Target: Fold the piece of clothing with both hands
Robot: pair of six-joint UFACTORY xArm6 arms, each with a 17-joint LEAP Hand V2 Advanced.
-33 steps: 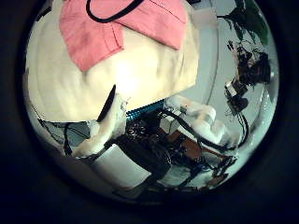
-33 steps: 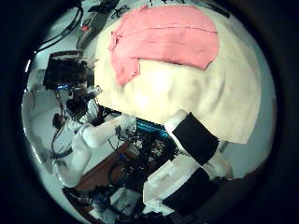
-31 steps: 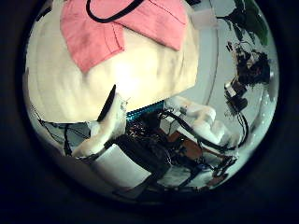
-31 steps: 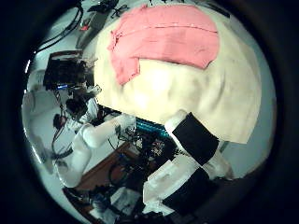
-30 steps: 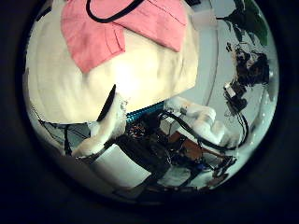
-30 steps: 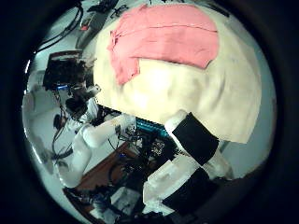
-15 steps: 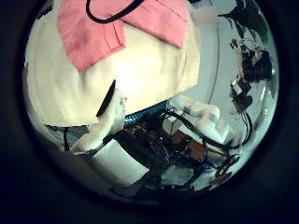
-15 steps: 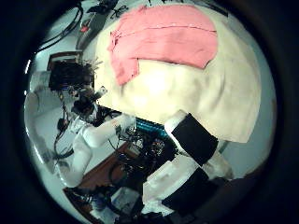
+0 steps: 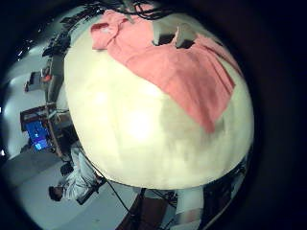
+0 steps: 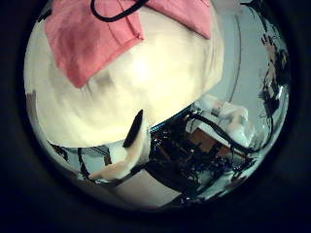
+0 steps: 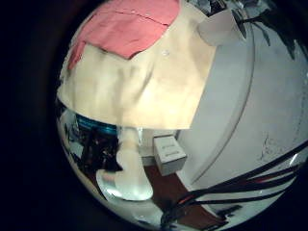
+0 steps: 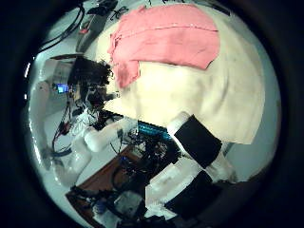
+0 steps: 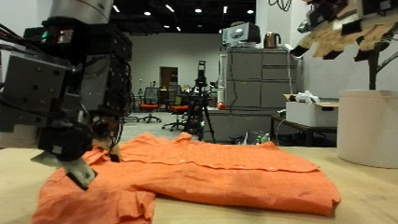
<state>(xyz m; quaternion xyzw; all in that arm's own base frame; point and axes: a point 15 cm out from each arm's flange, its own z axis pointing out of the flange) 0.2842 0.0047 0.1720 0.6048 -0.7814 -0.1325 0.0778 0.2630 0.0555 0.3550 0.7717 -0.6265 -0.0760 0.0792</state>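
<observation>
A coral-orange shirt lies spread flat on the cream table, with one sleeve bunched at the near corner. My left hand hangs low over that sleeve, its fingers fairly straight and at or just above the cloth, holding nothing. My right hand is high above the other side of the shirt, its fingers relaxed and empty. The shirt also shows in the left little finger side palm view, the left thumb side view and both right palm views. The left hand appears dark beside the shirt's edge.
A white plant pot stands on the table near the right hand, and a grey cabinet stands behind. A black cable loops across the shirt in the left thumb side view. Bare table surrounds the shirt.
The left hand has come down closer to the shirt; the cloth fills more of its palm view, and it shows larger beside the shirt's edge. The right hand has held still.
</observation>
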